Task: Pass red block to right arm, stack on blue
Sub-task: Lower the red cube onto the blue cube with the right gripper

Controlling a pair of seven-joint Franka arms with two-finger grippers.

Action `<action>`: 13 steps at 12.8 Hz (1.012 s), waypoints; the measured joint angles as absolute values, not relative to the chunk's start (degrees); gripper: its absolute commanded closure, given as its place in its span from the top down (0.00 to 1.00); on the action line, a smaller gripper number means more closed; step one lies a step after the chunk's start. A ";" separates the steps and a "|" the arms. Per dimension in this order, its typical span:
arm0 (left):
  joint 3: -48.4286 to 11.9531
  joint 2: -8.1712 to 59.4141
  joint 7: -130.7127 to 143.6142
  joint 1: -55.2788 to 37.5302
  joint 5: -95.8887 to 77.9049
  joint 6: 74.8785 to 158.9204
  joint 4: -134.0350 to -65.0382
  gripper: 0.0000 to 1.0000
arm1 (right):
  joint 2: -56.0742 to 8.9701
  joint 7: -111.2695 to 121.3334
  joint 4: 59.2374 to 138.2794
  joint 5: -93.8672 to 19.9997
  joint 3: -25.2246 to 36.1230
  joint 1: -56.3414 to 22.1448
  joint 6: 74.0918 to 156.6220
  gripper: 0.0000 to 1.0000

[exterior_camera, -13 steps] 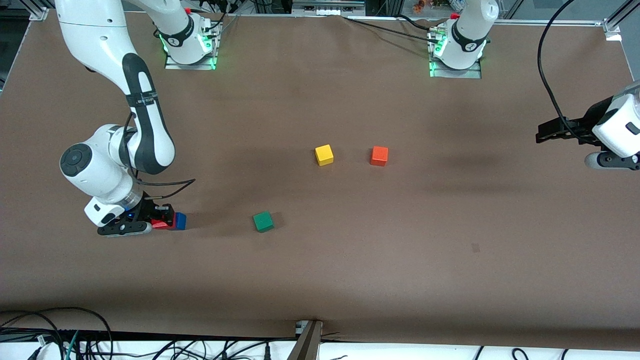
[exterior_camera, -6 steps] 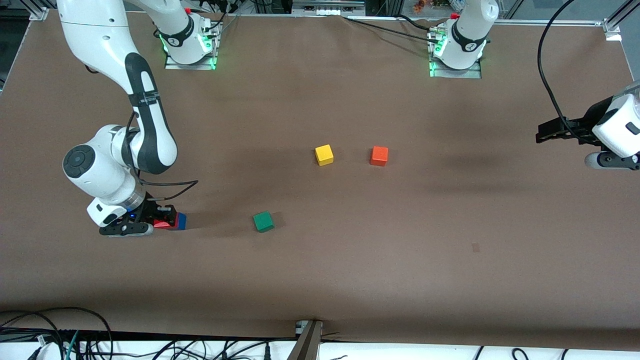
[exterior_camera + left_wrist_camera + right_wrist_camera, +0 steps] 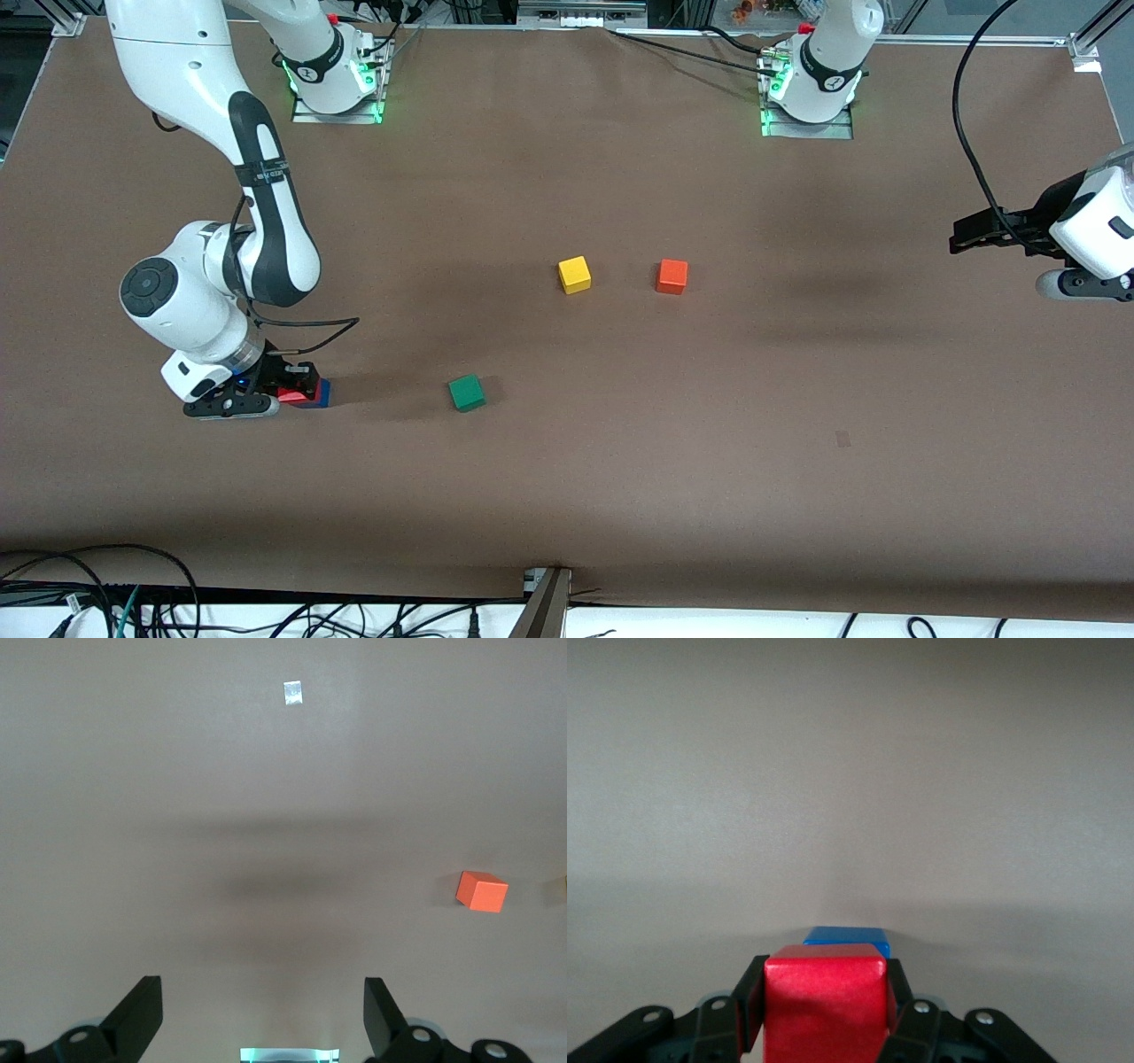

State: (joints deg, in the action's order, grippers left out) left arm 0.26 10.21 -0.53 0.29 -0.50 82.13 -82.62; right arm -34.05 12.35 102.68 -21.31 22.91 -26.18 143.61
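My right gripper (image 3: 296,391) is shut on the red block (image 3: 291,395), low over the table at the right arm's end. The blue block (image 3: 324,392) rests on the table right beside the red block, toward the left arm's end, and only a sliver of it shows. In the right wrist view the red block (image 3: 824,1001) sits between the black fingers (image 3: 749,1001), and the blue block's top (image 3: 846,936) shows just past it. I cannot tell whether the two blocks touch. My left gripper (image 3: 961,237) waits open and empty at the left arm's end, and it also shows in the left wrist view (image 3: 264,1010).
A green cube (image 3: 466,392) lies well apart from the blue block, toward the left arm's end. A yellow cube (image 3: 574,275) and an orange cube (image 3: 671,276) sit mid-table; the orange cube also shows in the left wrist view (image 3: 481,891). A small tape mark (image 3: 842,439) is on the brown table.
My right gripper has moved a little toward the blue block with the red block in it, so it now covers more of the blue. The left arm has not moved.
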 measured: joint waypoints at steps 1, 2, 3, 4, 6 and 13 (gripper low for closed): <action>0.26 10.21 -0.53 0.29 -0.50 82.13 -82.62 1.00 | -34.06 12.21 102.68 -20.70 22.97 -26.18 143.56 0.00; 0.26 10.21 -0.53 0.29 -0.50 82.13 -82.62 1.00 | -34.06 12.13 102.68 -20.34 23.11 -26.17 143.44 0.00; 0.26 10.21 -0.53 0.29 -0.50 82.13 -82.62 1.00 | -34.07 12.12 102.68 -20.21 23.26 -26.17 143.33 0.00; 0.26 10.21 -0.53 0.29 -0.50 82.13 -82.62 1.00 | -34.09 12.12 102.68 -20.16 23.34 -26.17 143.28 0.00; 0.26 10.21 -0.53 0.29 -0.50 82.13 -82.62 1.00 | -34.09 11.93 102.68 -20.15 23.36 -26.17 143.27 0.00; 0.26 10.21 -0.53 0.29 -0.50 82.13 -82.62 1.00 | -34.09 11.24 102.68 -20.08 23.36 -26.18 143.27 0.00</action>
State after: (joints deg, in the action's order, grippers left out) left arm 0.26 10.21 -0.53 0.29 -0.50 82.13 -82.62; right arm -34.09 11.24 102.68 -20.08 23.36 -26.18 143.27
